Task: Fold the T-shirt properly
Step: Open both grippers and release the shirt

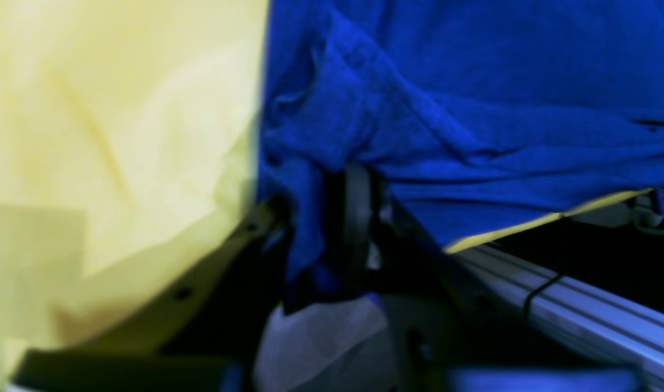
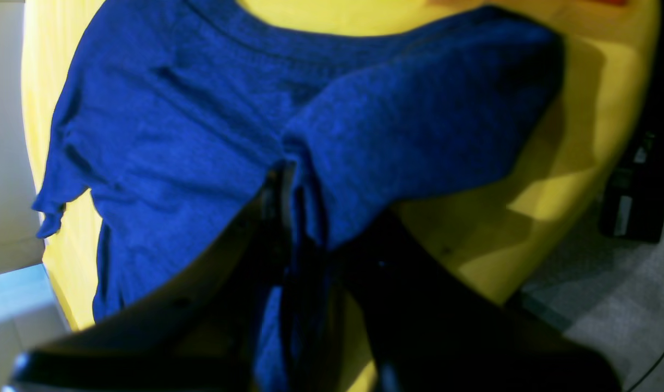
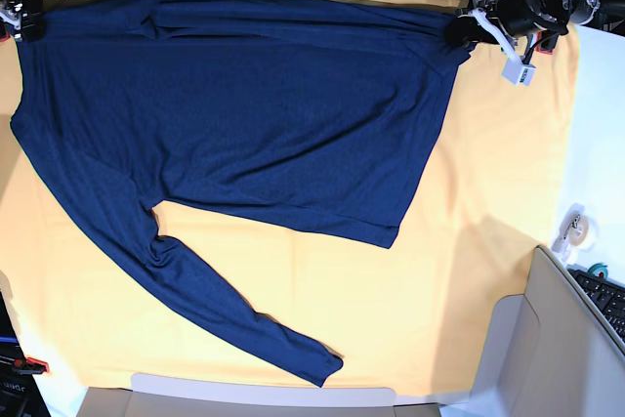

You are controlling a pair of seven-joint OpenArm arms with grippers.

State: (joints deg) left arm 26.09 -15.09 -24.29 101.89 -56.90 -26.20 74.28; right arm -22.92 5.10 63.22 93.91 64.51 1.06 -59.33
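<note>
The dark navy long-sleeved knit T-shirt (image 3: 244,114) lies spread on the yellow-orange cloth (image 3: 488,241), each hand (image 2: 299,218) pinching a far corner (fabric bunched between jaws); a slipping pinch could crumple the spread.

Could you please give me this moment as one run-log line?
T-shirt: spread on yellow cloth | left gripper: shut on T-shirt | right gripper: shut on T-shirt | fold: not yet made

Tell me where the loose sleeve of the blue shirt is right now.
In the base view, the sleeve of the T-shirt trails diagonally toward the near edge, left of centre, lying on the yellow cloth, its cuff close to the cloth's front edge.
</note>
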